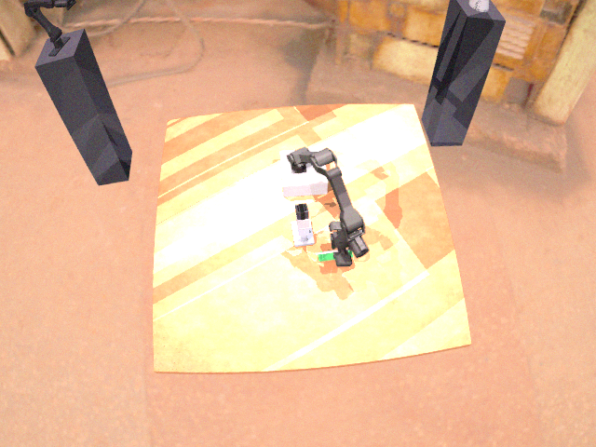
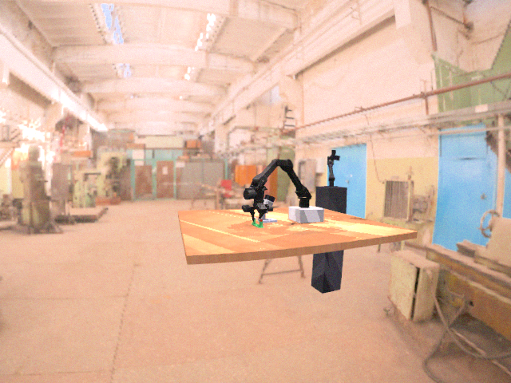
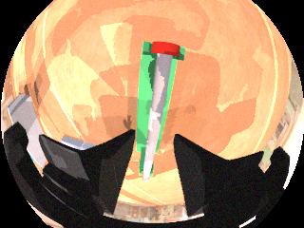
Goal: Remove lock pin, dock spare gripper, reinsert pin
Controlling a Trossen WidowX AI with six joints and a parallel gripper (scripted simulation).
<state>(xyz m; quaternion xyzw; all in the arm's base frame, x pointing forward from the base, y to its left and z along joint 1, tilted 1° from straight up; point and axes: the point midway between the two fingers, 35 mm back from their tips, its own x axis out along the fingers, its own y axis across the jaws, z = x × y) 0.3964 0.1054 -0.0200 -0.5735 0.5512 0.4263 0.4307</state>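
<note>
Centrally in the wrist view, the red-headed lock pin (image 3: 155, 106) lies along its green cradle (image 3: 144, 104) (image 1: 325, 256) (image 2: 258, 225); below, the gripper (image 3: 154, 135) (image 1: 343, 260) (image 2: 256, 220) has its jaws parted, grasping nothing.

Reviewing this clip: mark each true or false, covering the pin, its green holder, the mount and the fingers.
1. The pin runs through the mount. False: it lies in the green holder.
2. The pin's head is red. True.
3. The gripper is shut on the pin. False: it is open.
4. The holder stands on the white box. False: it is on the table.
5. A black part tops the mount. True.
</note>
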